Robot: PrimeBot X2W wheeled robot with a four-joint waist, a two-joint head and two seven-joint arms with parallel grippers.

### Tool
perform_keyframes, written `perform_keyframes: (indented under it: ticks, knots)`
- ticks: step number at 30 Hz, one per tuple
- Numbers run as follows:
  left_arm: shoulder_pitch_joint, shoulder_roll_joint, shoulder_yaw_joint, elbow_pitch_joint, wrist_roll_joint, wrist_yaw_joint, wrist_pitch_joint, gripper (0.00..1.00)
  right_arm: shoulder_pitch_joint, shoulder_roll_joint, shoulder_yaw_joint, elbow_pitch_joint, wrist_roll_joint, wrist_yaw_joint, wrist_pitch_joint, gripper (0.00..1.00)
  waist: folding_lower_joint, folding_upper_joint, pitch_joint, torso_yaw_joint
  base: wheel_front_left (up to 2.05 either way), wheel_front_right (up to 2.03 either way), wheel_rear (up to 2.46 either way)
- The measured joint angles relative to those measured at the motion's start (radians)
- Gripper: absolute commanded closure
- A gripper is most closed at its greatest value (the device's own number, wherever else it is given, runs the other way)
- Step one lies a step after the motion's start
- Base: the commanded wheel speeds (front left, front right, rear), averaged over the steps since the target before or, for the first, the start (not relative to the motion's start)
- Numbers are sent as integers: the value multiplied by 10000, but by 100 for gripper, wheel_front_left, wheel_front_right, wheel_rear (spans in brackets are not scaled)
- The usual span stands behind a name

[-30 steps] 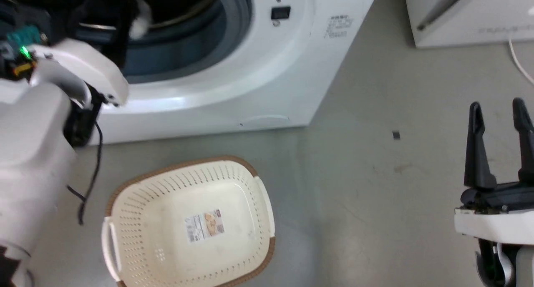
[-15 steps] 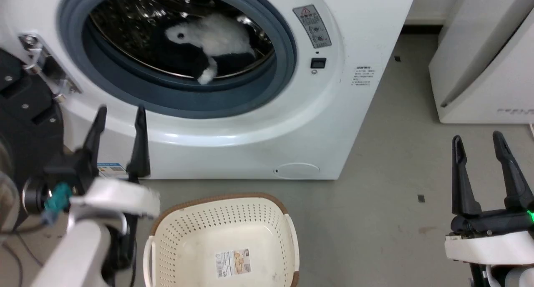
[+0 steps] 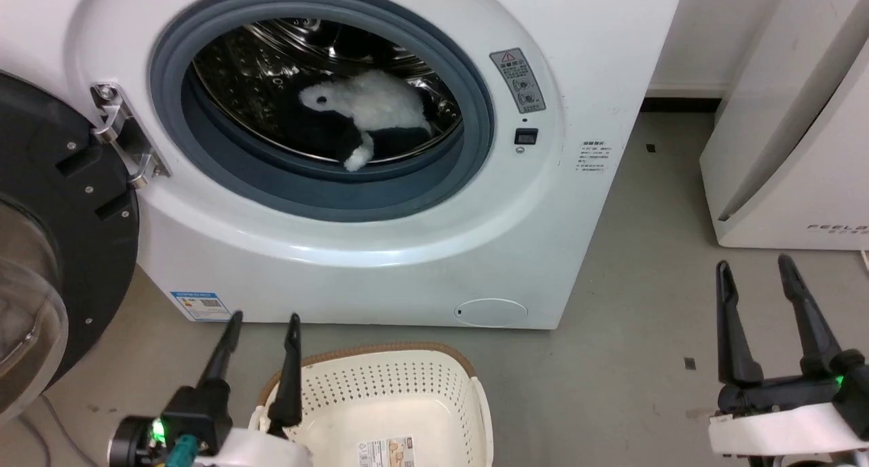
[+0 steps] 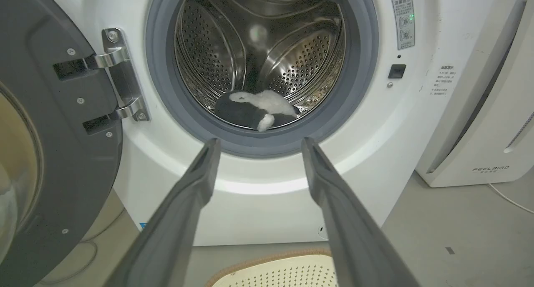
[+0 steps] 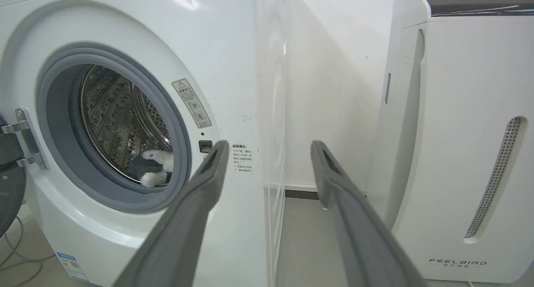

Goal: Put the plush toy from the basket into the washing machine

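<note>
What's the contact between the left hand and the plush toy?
Apart. The left wrist view shows the plush toy lying in the drum of the washing machine, the left hand open outside the porthole.

White FEELBIRD appliance (image 3: 815, 195) on grey floor (image 3: 631, 284); white cable (image 4: 507, 196) beside.

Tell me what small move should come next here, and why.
Likely just lower the left gripper to rest. The toy lies in the drum of the washer, the basket shows only its label, and the jaws of both that gripper and the right gripper stand open, empty. The door hangs open; shutting it isn't asked.
</note>
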Motion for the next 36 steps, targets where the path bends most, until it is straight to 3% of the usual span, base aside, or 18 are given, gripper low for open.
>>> perform_keyframes:
  ticks: [14, 15, 36]
  knots:
    - [346, -809, 642, 583, 803, -890, 0, 0, 408, 0, 274, 385, -161, 0, 0, 0, 1, 0, -205, -81, 0, 0, 0]
    - [339, -825, 646, 585, 825, -907, 13, 100, 404, 0, 284, 387, -159, 0, 4, 100, 1, 0, -208, -82, 0, 0, 0]
    - [339, -1020, 917, 543, 1085, -1043, 349, 100, 399, 0, 343, 431, -178, 0, 330, 100, 2, 0, -308, -118, 0, 0, 0]
